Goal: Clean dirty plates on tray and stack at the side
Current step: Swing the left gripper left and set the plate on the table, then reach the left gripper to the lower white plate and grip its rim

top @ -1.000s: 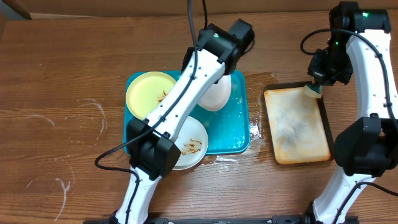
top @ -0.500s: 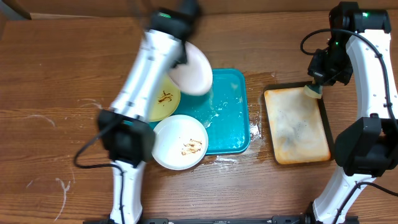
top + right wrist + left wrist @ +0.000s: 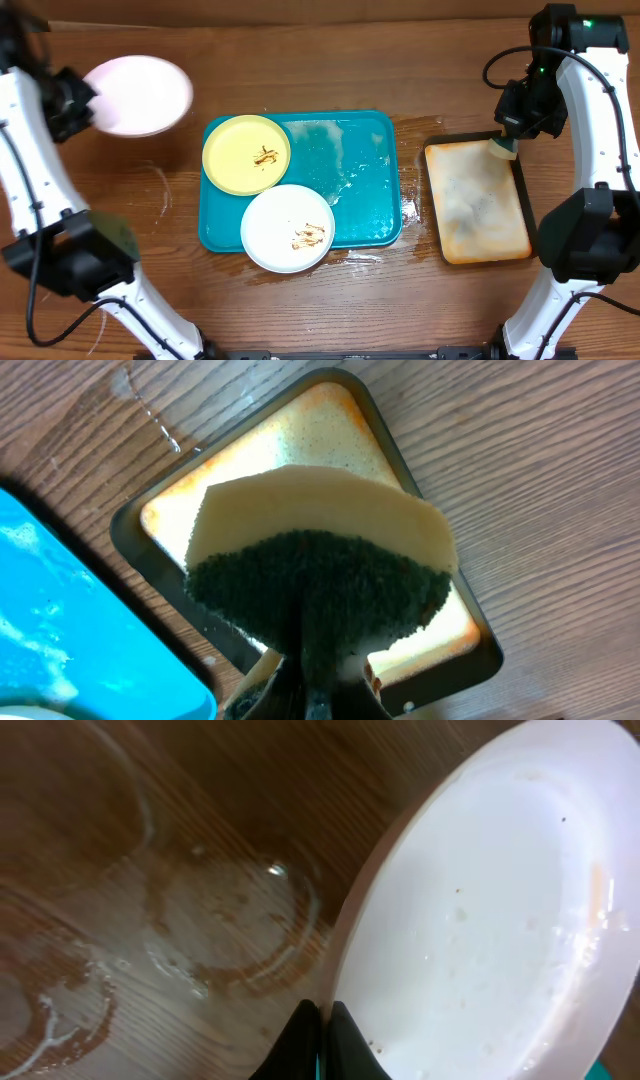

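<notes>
My left gripper (image 3: pixel 88 100) is shut on the rim of a clean pale pink plate (image 3: pixel 140 95) and holds it above the wood at the far left, off the tray; in the left wrist view the plate (image 3: pixel 480 910) fills the right side, my fingers (image 3: pixel 318 1032) pinching its edge. The teal tray (image 3: pixel 360 190) holds a yellow-green plate (image 3: pixel 246 154) and a white plate (image 3: pixel 288 228), both with brown smears. My right gripper (image 3: pixel 510 140) is shut on a sponge (image 3: pixel 320 575), yellow with a dark green scrub side, above the tan tray's far corner.
A dark-rimmed tan tray (image 3: pixel 478 200) lies right of the teal tray, also seen in the right wrist view (image 3: pixel 330 430). Water is puddled between the two trays (image 3: pixel 412 215). Dried water rings mark the wood at the left (image 3: pixel 220 920).
My left arm has swung the pale pink plate from above the teal tray far to the left, clear of the tray. The right arm and sponge have not moved.
</notes>
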